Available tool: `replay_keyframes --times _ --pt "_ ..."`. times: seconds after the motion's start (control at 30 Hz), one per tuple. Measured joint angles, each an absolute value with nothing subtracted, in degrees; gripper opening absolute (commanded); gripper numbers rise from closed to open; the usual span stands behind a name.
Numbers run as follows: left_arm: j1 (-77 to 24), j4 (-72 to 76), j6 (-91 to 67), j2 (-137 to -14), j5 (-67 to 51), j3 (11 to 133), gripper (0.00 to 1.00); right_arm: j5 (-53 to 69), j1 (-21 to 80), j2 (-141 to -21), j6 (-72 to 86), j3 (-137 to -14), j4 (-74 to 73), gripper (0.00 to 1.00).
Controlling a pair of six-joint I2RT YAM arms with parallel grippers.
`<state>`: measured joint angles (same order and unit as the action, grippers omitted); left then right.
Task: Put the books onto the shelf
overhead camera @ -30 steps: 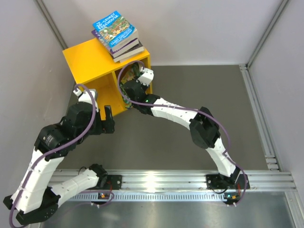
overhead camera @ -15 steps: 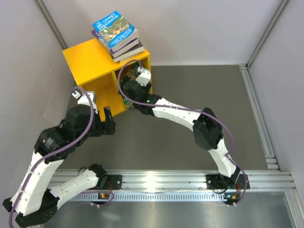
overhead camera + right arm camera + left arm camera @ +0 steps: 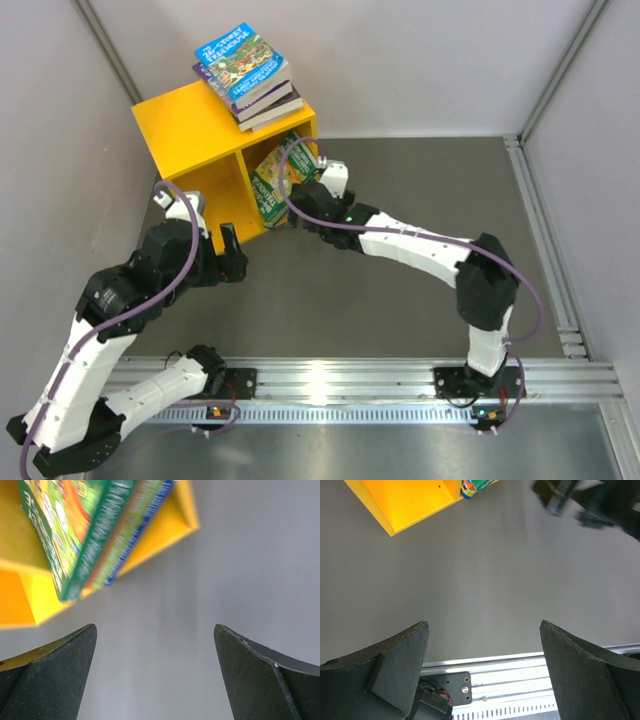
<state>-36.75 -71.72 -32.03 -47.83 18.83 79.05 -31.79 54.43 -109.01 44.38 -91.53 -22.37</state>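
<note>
Green books (image 3: 268, 185) lean inside the shelf (image 3: 185, 125), a stack (image 3: 245, 75) waits on top, upper left; left gripper (image 3: 482, 670) and right gripper (image 3: 155, 672) gape empty.

Robotics lab test cell, pale wall panels (image 3: 420, 60) around a grey tabletop (image 3: 340, 315), slotted aluminium rail (image 3: 350, 378) at its near edge, left arm (image 3: 88, 358) and right arm (image 3: 410, 245) bolted on

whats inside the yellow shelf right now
In the right compartment, a few books lean, a green cover facing out. The left compartment of the shelf is mostly hidden from above by its top.
</note>
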Motion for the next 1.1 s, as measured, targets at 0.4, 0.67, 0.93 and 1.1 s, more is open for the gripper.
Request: replay_keyframes --times 0.4,0.67,0.93,1.1 --pt "-36.75 -68.05 -33.12 -51.13 17.54 76.86 0.99 -32.77 54.06 -62.24 36.03 -64.49 -26.61 1.0" --pt "-36.75 -60.29 -31.88 -56.97 17.85 77.19 0.99 -25.98 53.95 -44.03 35.88 -54.63 -30.85 1.0" --pt "-36.75 -47.55 -27.07 -65.95 18.57 73.14 0.99 -27.2 53.93 -39.7 37.54 -54.96 -39.46 1.0" --pt "-36.82 -32.77 -21.61 -61.3 24.86 60.14 0.99 -28.21 53.93 -38.52 39.72 -56.42 -47.07 1.0"
